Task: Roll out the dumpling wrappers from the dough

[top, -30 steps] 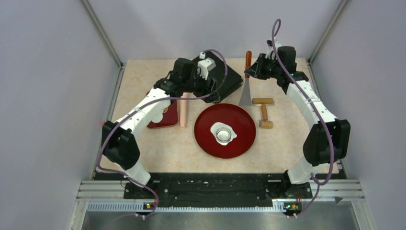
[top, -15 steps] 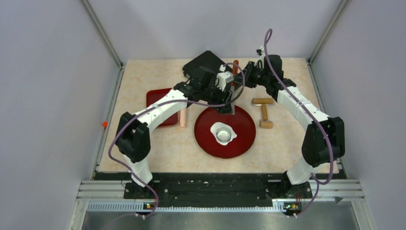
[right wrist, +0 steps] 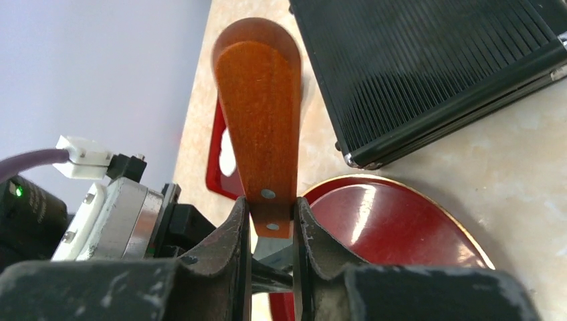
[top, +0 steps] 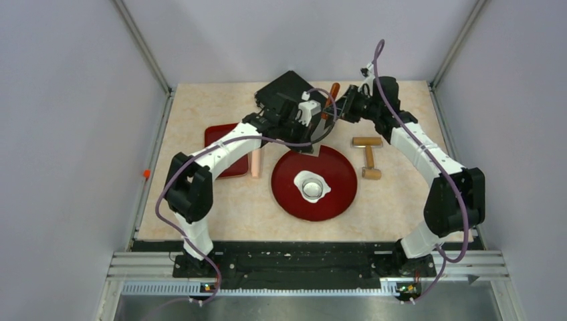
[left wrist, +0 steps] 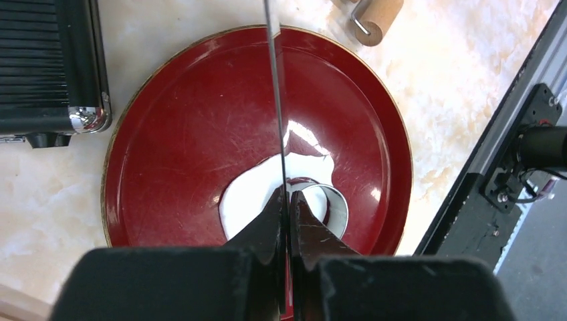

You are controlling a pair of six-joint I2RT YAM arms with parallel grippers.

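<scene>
Red plate (top: pixel 342 190), black box (top: pixel 284 90), wooden-handled spatula (right wrist: pixel 257 120)

Right tool (right wrist: pixel 271 212) is clamped on the spatula (right wrist: pixel 257 100) at the riveted lower end of its wooden handle, which extends away from the fingers. Beyond it, a black ribbed case (right wrist: pixel 428 67) lies on the pale tabletop (right wrist: pixel 528 167), with a round red plate (right wrist: pixel 388 227) nearer. A red tray (right wrist: pixel 215 150) is partly hidden left of the handle.

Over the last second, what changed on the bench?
The spatula moved left: the right gripper is shut on its wooden handle, and the left gripper swung right and clamped its blade above the round red plate. Dough, ring cutter and small wooden roller stayed put.
</scene>
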